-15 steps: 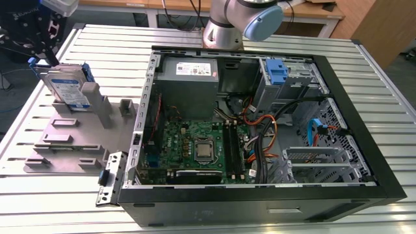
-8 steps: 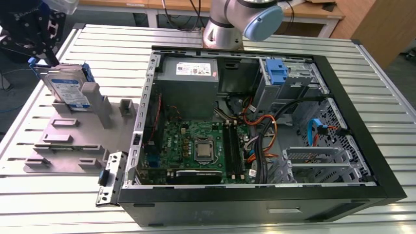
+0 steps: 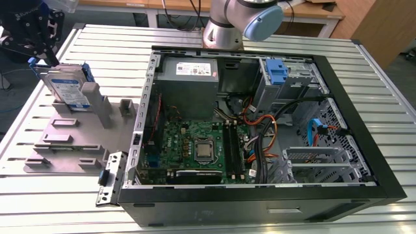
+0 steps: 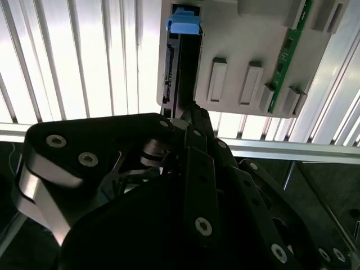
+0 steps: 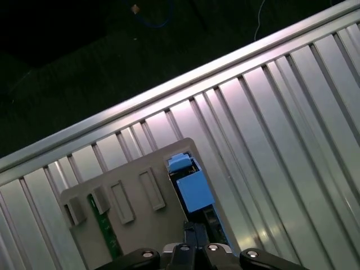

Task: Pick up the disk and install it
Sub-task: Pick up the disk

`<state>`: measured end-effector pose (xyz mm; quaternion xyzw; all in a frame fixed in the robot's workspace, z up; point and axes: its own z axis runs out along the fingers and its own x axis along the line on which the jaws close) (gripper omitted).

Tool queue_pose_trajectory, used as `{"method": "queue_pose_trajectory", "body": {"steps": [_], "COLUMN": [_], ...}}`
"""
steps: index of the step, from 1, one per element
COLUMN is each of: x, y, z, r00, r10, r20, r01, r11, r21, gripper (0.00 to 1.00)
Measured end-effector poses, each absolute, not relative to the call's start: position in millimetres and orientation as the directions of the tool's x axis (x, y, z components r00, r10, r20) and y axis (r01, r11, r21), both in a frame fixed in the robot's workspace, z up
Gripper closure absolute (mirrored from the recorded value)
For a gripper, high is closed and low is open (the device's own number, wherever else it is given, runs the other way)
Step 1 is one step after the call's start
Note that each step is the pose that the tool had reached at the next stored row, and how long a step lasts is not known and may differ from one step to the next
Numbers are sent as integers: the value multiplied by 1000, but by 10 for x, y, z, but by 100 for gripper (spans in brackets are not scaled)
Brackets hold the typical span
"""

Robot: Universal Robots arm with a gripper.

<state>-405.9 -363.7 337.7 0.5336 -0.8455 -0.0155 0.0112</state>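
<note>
Gripper [image 5: 190,229]: fingers look drawn together into one narrow tip, clamped on nothing. The tip hangs just over the disk's near end; contact cannot be made out.
Disk [image 3: 68,90]: stands on edge in a slot of the grey holder, at ten o'clock in the exterior view. Label face shows, with a blue rail at its edge. It is outside the case and not installed.
Handling: judged a stiff metal body, dense for its size. The bare faces are likely slick in a pinch. It is shock-sensitive, so knocks and drops are the risk. The plastic rails probably flex and could unclip under load.
Hold: best judged across the two broad faces at the middle of the free upper edge, clear of the connector [image 4: 166,73] and the blue tab [image 4: 183,21].
Arm: base at twelve o'clock in the exterior view, behind the case. The wrist is out at ten o'clock, tool pointing down at the holder and lined up roughly along the disk's edge in both wrist views.
Holder [image 3: 117,136]: flat grey plate with raised slots; a green board [image 4: 289,50] is seated in one.
Case [image 3: 260,209]: open, on its side, centre to three o'clock. A blue bracket [image 3: 276,72] sits in the cage at one o'clock.
Table [image 3: 117,44]: slatted metal, carries everything.
</note>
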Motion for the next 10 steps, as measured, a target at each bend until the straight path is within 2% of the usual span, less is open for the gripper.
{"method": "queue_pose_trajectory", "body": {"steps": [10], "x": [-4059], "y": [-3637], "z": [3399], "r00": [-422], "r10": [-907], "r20": [1], "r01": [-906], "r11": [422], "r21": [39], "gripper": [89]}}
